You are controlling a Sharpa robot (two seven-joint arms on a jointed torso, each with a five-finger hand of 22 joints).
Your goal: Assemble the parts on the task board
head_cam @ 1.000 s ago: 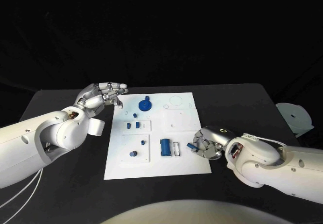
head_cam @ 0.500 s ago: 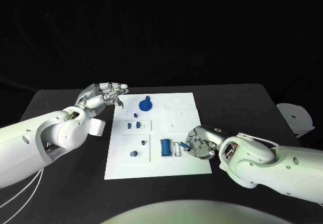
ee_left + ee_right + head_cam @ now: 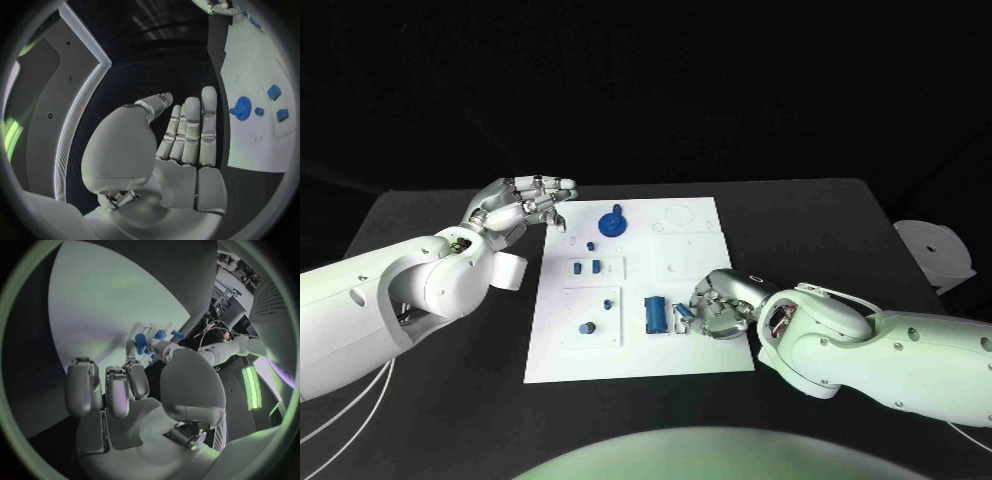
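On the board point(image 3: 635, 360), toward four o'clock of its middle, the right hand point(image 3: 715, 312) hangs low with a small blue part point(image 3: 685, 311) pinched at its fingertips; the right wrist view shows blue point(image 3: 141, 343) held against the fingers there too. Right under that part lies the white slot point(image 3: 676, 320), and beyond it the blue block point(image 3: 653, 314), lying flat.

Off the board's ten o'clock corner, the left hand point(image 3: 521, 207) hovers over the table point(image 3: 430, 215), holding nothing; from its wrist camera the fingers point(image 3: 192, 131) stand straight and side by side, the palm bare.

Other parts sit further up: the blue disc point(image 3: 612, 222) near twelve o'clock, a pair of small blocks point(image 3: 586, 267) at about ten, a round button point(image 3: 586, 329) at about eight.

As I judge it, the risk is in the seating. The pinch is slight, so the part could twist or slip as it comes down, and whether it is square to the slot cannot be told. If it meets the rim tilted, it may jam, or pop free and skid over the board. The fingers are also close to the blue block, and a sideways correction could nudge it. With nothing steadying the board, a hard push might shift the whole plate.
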